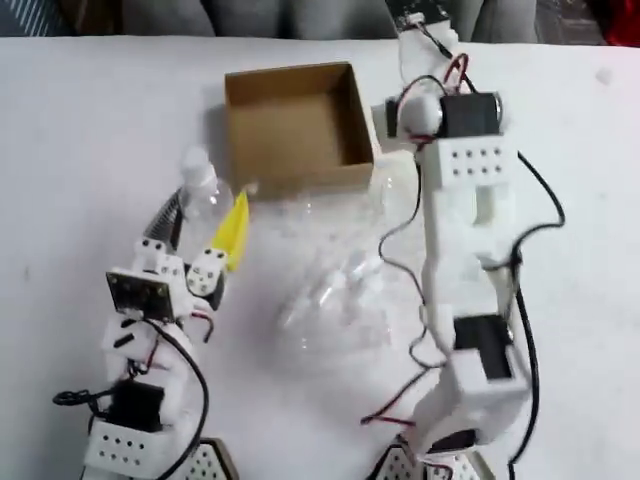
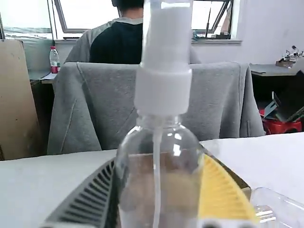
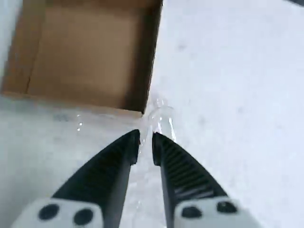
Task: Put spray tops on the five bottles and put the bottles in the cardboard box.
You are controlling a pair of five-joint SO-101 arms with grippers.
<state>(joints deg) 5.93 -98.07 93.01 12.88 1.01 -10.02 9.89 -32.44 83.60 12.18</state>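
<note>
My left gripper (image 1: pixel 205 208) is shut on an upright clear bottle (image 2: pixel 156 190) with a white spray top (image 2: pixel 163 71). The bottle stands between a grey finger (image 2: pixel 88 194) and a yellow finger (image 2: pixel 221 194), left of the cardboard box (image 1: pixel 290 125). The box (image 3: pixel 85 52) is open and nothing lies inside it. Just outside its near corner lies a clear bottle (image 3: pixel 161 118) on the table. My right gripper (image 3: pixel 146 142) hangs just above that bottle, its black fingers almost together with nothing between them. Several more clear bottles (image 1: pixel 335 290) lie in a heap mid-table.
The white table (image 1: pixel 80 120) has free room at the far left and far right. The right arm (image 1: pixel 470 240) and its cables stretch along the right side. A chair draped with a grey jacket (image 2: pixel 95 104) stands behind the table.
</note>
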